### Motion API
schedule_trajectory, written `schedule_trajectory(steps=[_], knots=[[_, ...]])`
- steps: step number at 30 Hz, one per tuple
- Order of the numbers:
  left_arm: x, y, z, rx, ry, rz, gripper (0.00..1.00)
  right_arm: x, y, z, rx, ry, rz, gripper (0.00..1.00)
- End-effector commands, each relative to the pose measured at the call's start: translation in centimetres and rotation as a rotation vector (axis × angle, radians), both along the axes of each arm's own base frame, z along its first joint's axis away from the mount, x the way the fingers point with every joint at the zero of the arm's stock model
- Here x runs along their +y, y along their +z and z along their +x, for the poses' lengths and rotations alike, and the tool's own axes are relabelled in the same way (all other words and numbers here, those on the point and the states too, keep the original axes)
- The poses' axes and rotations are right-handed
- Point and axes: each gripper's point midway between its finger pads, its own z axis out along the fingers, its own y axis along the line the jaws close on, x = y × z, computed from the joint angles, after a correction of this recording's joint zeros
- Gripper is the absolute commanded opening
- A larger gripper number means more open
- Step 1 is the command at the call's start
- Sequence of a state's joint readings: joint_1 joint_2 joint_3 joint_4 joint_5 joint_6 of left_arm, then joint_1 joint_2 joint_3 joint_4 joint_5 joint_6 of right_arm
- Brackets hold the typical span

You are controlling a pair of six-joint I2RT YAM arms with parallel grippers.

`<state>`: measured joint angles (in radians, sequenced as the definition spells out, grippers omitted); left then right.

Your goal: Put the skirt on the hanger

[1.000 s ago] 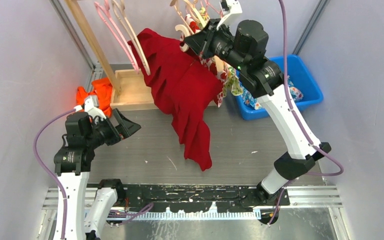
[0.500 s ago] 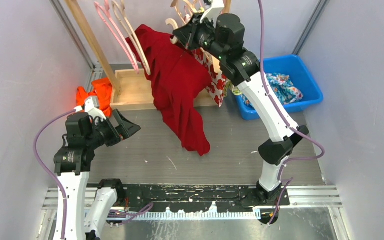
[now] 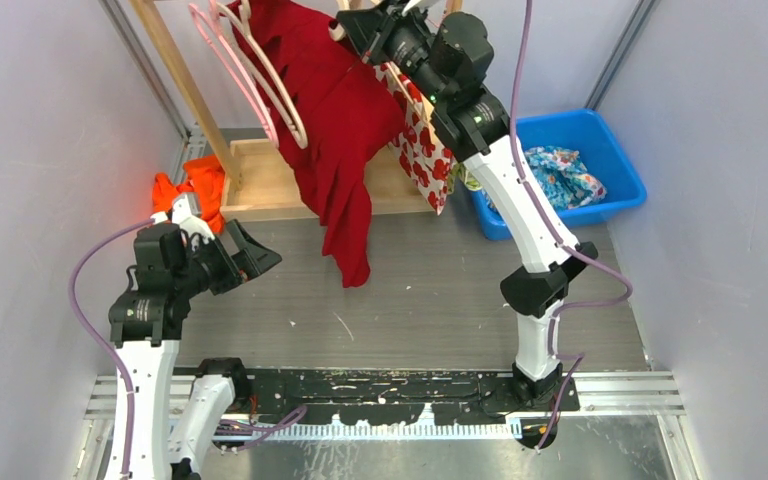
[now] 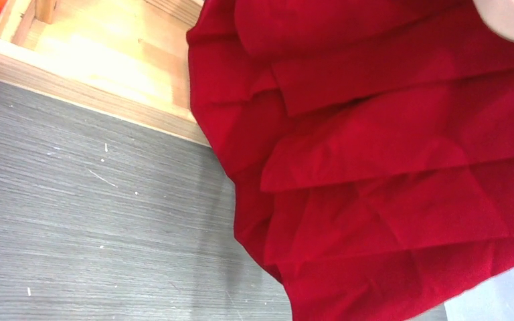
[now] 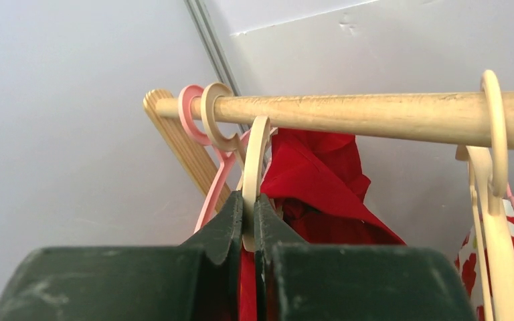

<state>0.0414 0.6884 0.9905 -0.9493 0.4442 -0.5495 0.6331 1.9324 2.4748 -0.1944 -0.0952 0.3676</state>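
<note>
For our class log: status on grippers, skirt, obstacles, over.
Right gripper shut on hanger, hook at the rail. Left gripper open, apart from skirt. Skirt hangs from hanger. Other hangers crowd rail.

No text, label, brand, number or sign is showing legibly in any view. Nothing lettered is coming through on any surface, near or far, across all three.
</note>
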Motion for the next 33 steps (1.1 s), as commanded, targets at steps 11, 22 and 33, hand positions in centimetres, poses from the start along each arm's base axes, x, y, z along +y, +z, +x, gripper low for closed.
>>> schedule_trajectory(steps=[11, 22, 33], knots=[[0.7, -0.4, 0.1, 0.013, 0.007, 0.046, 0.93, -4.8, 10.6, -0.3, -0.321, -0.086, 0.355, 0.01], [0.9, -0.4, -0.1, 0.029, 0.014, 0.062, 0.93, -5.8, 9.7, 2.5, -0.303, -0.102, 0.420, 0.01], [0.8, -1.3, 0.0, 0.042, 0.014, 0.046, 0.93, -3.4, 7.0, 4.4, -0.243, -0.043, 0.412, 0.01]])
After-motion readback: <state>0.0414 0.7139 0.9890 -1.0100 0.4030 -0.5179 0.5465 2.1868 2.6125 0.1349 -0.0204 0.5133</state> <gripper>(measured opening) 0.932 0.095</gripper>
